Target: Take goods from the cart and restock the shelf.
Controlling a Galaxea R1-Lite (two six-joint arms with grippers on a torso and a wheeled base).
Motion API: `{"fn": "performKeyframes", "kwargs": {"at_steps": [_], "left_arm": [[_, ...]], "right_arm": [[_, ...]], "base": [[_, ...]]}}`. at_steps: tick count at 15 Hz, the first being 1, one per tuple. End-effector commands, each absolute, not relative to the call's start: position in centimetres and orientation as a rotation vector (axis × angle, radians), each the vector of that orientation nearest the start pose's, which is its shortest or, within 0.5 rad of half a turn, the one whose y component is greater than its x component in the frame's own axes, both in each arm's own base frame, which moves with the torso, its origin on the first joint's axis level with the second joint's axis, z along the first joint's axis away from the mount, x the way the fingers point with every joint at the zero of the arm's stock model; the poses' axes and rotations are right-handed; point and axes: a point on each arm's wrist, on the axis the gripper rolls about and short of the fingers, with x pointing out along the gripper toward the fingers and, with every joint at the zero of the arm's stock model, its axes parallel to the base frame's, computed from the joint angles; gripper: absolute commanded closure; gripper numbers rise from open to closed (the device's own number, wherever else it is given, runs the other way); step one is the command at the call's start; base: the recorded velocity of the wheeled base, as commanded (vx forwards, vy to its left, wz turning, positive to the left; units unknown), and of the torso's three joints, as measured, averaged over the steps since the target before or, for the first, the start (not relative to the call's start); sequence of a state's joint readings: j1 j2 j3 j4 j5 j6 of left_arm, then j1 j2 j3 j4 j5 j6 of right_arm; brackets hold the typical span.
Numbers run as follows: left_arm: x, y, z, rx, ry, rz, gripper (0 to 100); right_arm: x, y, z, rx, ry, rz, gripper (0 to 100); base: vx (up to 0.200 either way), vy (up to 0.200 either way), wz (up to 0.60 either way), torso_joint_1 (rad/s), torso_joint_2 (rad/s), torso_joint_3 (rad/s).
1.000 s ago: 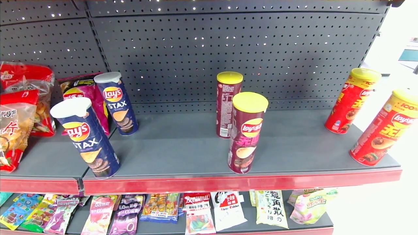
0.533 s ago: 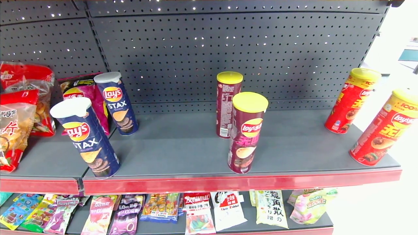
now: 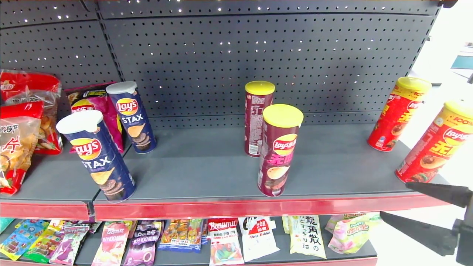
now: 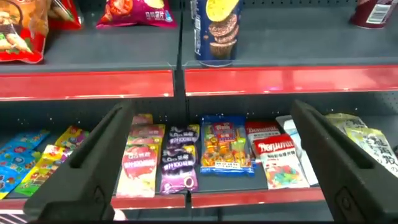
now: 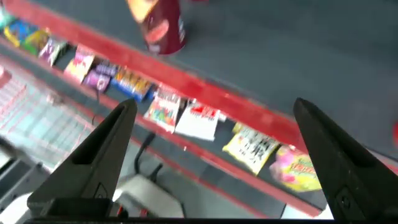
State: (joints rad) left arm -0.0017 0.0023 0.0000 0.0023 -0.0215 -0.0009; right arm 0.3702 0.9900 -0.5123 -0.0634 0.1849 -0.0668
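The right hand (image 3: 394,199) sits at the lower right of the head view, its two dark fingers (image 3: 438,193) spread wide apart, just in front of the red front lip of the grey metal shelf (image 3: 207,162). Two tall red chip cans with yellow lids (image 3: 432,147) stand at the shelf's right end, the front one just beyond the upper finger, the back one (image 3: 397,114) nearer the perforated back panel (image 3: 258,48); two maroon chip cans with yellow lids (image 3: 279,151) stand mid-shelf, one near the lip, the other (image 3: 257,118) right behind it; two dark blue chip cans with white lids (image 3: 98,155) stand towards the left, one at the lip, the other (image 3: 131,116) at the back beside a pink snack bag (image 3: 107,111); red snack bags (image 3: 22,122) lean in the neighbouring bay on the left. The left hand (image 4: 211,109), also spread wide, hangs in front of the lower shelf (image 4: 261,198), where flat sweet packets (image 4: 177,165) lie in rows.
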Motion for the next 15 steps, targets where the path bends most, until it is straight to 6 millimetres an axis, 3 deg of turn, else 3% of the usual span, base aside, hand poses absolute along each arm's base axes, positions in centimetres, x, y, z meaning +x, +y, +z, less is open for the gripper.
{"fn": "performKeyframes", "kwargs": {"at_steps": [1, 7, 8, 15], "left_arm": [[-2.3, 0.0, 7.5, -0.002, 0.002, -0.023, 0], [-2.3, 0.0, 7.5, -0.002, 0.003, -0.023, 0], [-2.3, 0.0, 7.5, -0.002, 0.002, -0.023, 0], [-2.3, 0.0, 7.5, -0.002, 0.003, -0.023, 0]], "right_arm": [[13.8, 6.6, 17.9, -0.131, 0.547, 0.605, 0], [17.1, 8.3, 17.2, -0.143, 0.636, 0.612, 0], [18.4, 8.9, 17.1, -0.142, 0.654, 0.614, 0], [21.5, 10.8, 16.4, -0.169, 0.696, 0.594, 0]], "base": [[0.0, 0.0, 0.0, 0.0, 0.0, 0.0], [0.0, 0.0, 0.0, 0.0, 0.0, 0.0], [0.0, 0.0, 0.0, 0.0, 0.0, 0.0], [0.0, 0.0, 0.0, 0.0, 0.0, 0.0]]}}
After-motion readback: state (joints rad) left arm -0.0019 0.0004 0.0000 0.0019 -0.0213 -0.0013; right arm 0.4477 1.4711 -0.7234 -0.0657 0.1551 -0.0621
